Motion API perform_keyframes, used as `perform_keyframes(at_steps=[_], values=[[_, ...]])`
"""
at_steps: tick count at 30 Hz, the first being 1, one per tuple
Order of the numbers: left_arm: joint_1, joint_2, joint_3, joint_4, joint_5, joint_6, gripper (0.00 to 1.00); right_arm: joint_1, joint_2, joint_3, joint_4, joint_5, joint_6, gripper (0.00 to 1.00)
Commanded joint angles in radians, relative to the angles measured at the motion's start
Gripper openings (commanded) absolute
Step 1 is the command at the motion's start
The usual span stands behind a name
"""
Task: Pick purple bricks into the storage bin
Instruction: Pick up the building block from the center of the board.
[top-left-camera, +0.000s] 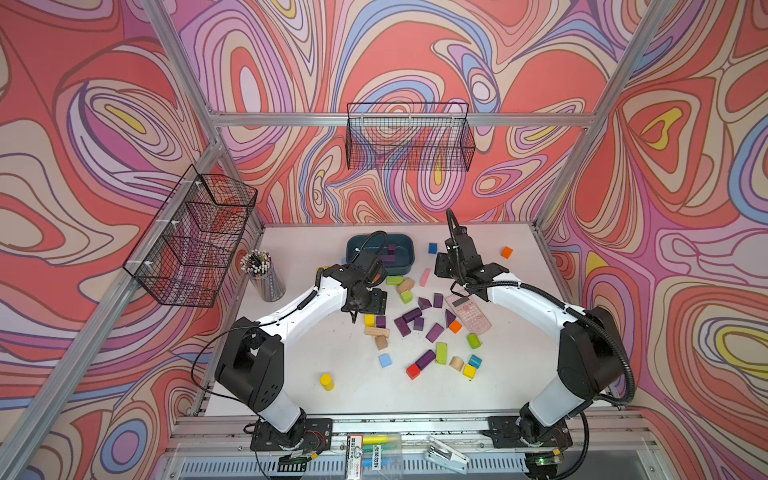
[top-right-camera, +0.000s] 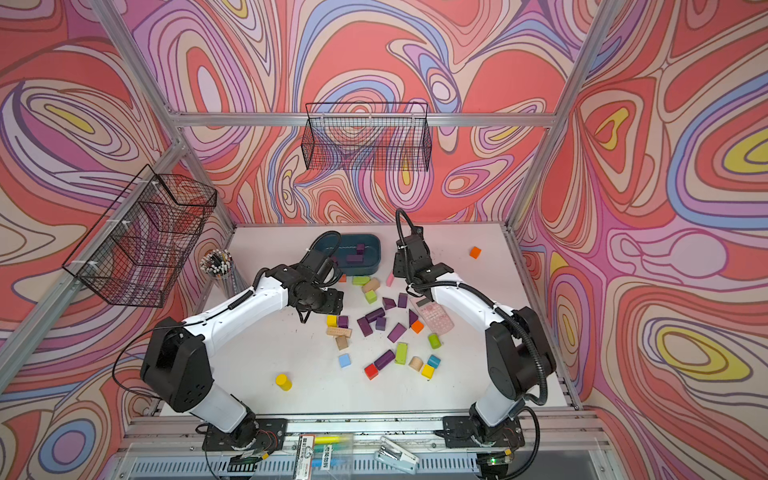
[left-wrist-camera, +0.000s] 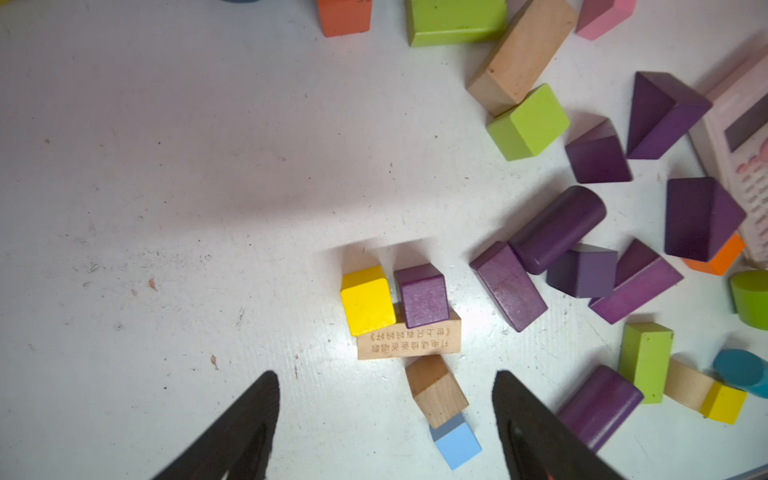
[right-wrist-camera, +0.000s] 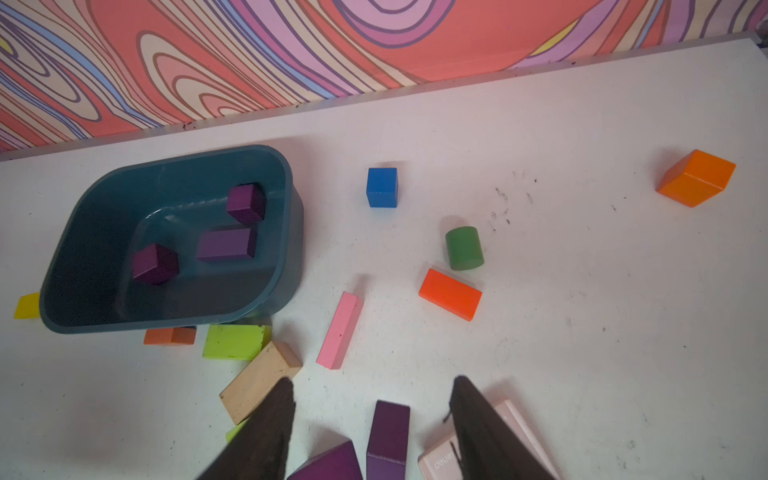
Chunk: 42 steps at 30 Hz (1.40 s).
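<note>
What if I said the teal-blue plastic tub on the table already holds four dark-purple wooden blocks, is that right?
Not quite. The teal-blue plastic tub already holds three dark-purple wooden blocks, not four: two cubes and one oblong bar. The right wrist view looks straight into it.

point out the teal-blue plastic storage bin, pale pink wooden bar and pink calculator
teal-blue plastic storage bin (right-wrist-camera: 108, 216), right wrist view, bare inner wall
pale pink wooden bar (right-wrist-camera: 340, 330), right wrist view, top face
pink calculator (top-left-camera: 468, 314), a top view, keypad
</note>
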Motion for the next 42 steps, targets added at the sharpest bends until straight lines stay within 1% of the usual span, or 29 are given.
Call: perform_keyframes(at_steps=[1,7,10,19,26,34,42], values=[[-0.034,0.017,0.037,-0.052,-0.028,-0.080,0.83,-0.007,-0.029,-0.036,0.029,0.026,0.017,0.63],[-0.087,0.067,0.058,-0.072,-0.040,-0.120,0.80,-0.013,-0.041,-0.078,0.050,0.032,0.004,0.62],[-0.106,0.084,0.056,-0.077,-0.035,-0.148,0.77,-0.015,-0.053,-0.097,0.059,0.019,-0.010,0.62],[-0.185,0.133,0.056,-0.063,-0.052,-0.220,0.73,-0.015,-0.103,-0.169,0.085,-0.028,-0.011,0.62],[-0.193,0.152,0.049,-0.055,-0.043,-0.241,0.70,-0.015,-0.125,-0.186,0.093,-0.038,-0.022,0.63],[-0.194,0.162,0.039,-0.055,-0.061,-0.241,0.70,-0.015,-0.112,-0.189,0.091,-0.062,-0.006,0.62],[-0.193,0.194,0.054,-0.045,-0.072,-0.220,0.70,-0.015,-0.113,-0.182,0.077,-0.058,-0.006,0.62]])
